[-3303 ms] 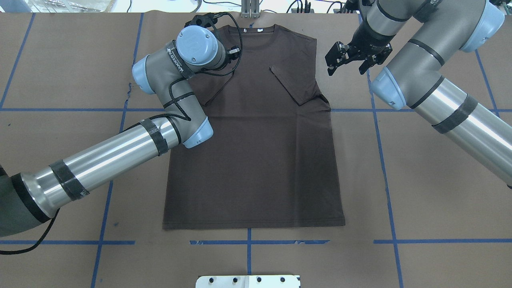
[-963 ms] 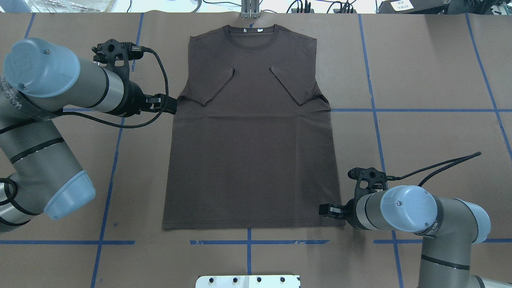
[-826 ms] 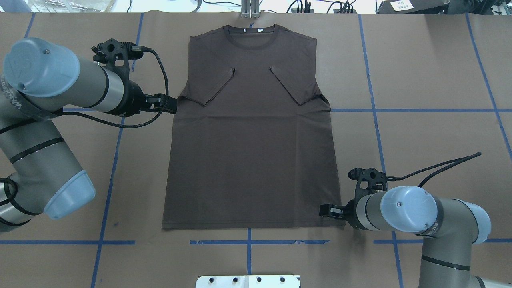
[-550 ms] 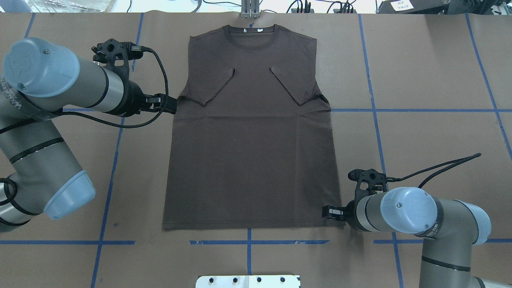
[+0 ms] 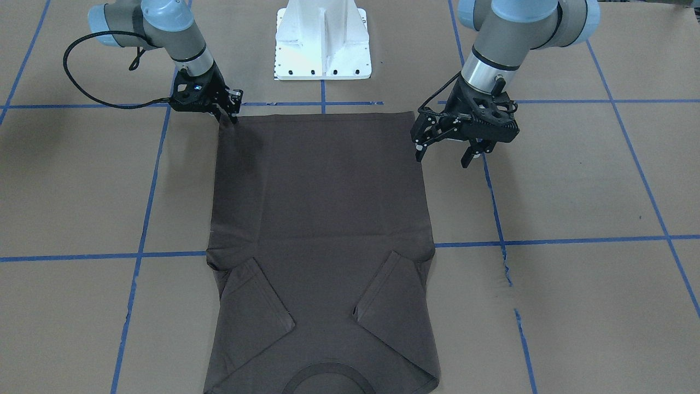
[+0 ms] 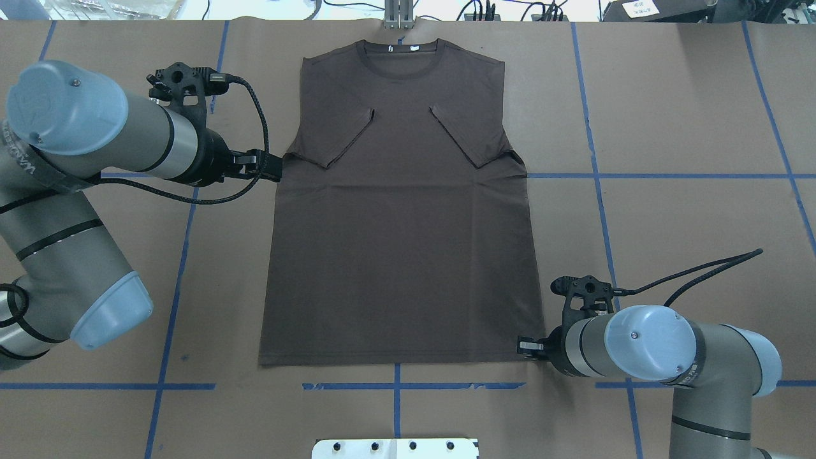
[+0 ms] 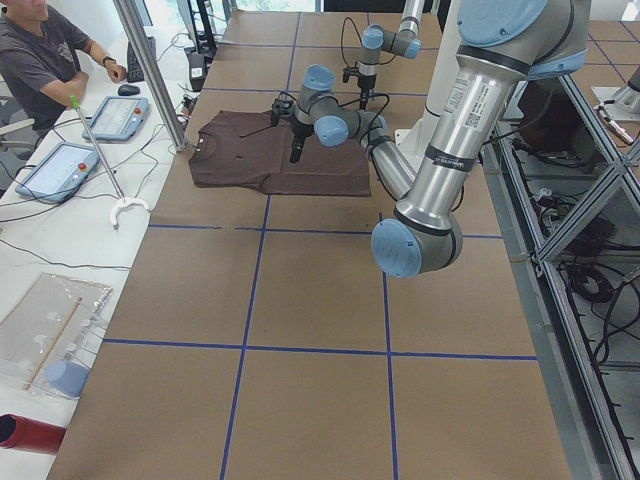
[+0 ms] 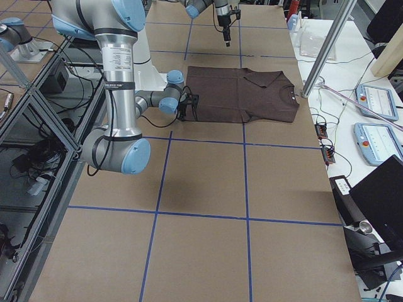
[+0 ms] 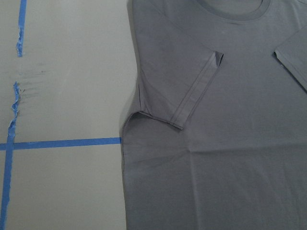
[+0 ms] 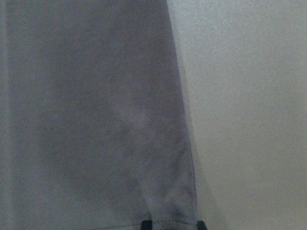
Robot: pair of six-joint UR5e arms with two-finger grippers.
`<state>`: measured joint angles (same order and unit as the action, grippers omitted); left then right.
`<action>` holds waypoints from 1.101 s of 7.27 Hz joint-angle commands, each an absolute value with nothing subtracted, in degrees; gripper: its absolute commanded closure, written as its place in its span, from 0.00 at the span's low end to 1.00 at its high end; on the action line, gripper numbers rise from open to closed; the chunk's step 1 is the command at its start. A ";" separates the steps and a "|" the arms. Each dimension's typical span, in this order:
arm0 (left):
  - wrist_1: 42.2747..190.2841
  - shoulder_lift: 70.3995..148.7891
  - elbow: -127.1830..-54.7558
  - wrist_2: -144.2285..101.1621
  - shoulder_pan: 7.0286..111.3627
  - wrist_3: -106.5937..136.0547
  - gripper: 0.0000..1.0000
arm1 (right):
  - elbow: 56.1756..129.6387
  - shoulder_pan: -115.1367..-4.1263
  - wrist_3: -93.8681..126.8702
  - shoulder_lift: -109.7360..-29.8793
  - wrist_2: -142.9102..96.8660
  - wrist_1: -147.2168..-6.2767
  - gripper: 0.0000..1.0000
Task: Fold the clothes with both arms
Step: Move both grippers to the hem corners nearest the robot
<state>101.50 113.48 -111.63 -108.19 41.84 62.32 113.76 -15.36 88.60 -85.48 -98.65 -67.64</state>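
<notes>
The dark brown T-shirt (image 6: 401, 255) lay flat on the paper-covered worktop (image 6: 688, 127), both sleeves folded inward. The right gripper (image 5: 232, 116) was closing on its near right hem corner, the fingers still apart. The left gripper (image 5: 442, 158) hovered beside the left edge, fingers spread.

The left arm (image 6: 95, 137) and the right arm (image 6: 720, 350) are both made of round grey tubes, and the long links are of shiny silver metal. The joints end in light-blue caps, each with one small screw in it. Black bands go around the tubes; some carry small pale letters, too small to read. The left gripper (image 5: 442, 158) and the right gripper (image 5: 229, 114) are black and angular, each with two short fingers (image 5: 418, 149). A black braided cable (image 6: 261, 124) runs from each wrist. The base (image 5: 322, 41) is white metal with a row of dark screws.
</notes>
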 commanded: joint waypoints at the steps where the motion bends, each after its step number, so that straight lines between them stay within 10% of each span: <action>1: 101.43 113.47 -111.45 -108.19 41.84 62.40 0.00 | 114.69 -15.29 88.59 -85.60 -98.87 -67.68 1.00; 8: 101.43 108.21 -116.01 -100.60 25.55 94.23 0.00 | 118.21 -15.99 88.59 -85.69 -99.32 -67.68 1.00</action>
<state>101.59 109.98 -114.46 -104.98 32.35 84.45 117.46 -15.77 88.60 -85.64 -99.27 -67.69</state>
